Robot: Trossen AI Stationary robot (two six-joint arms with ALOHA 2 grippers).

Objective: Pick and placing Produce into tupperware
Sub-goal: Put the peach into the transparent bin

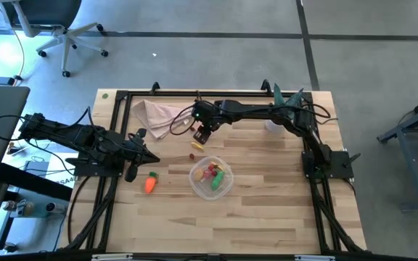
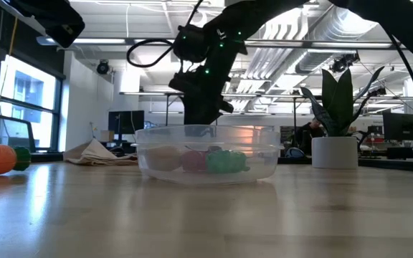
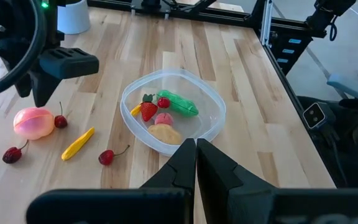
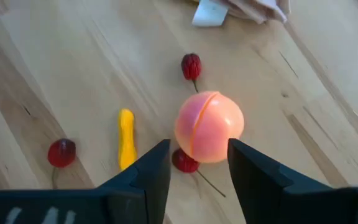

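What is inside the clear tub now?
The tub holds a green pepper, a strawberry, a pink fruit and a tan potato. A yellow piece peeks out, mostly covered by the strawberry.

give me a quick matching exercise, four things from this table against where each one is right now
Things:
1. carrot
2. peach
3. green pepper
4. napkin

Places:
a. inside the tupperware
b. far side of the table, left of the right gripper
c. on the wood beside the shut left gripper
d. just ahead of the open right gripper

Pairs: 1-c, 2-d, 3-a, 4-b
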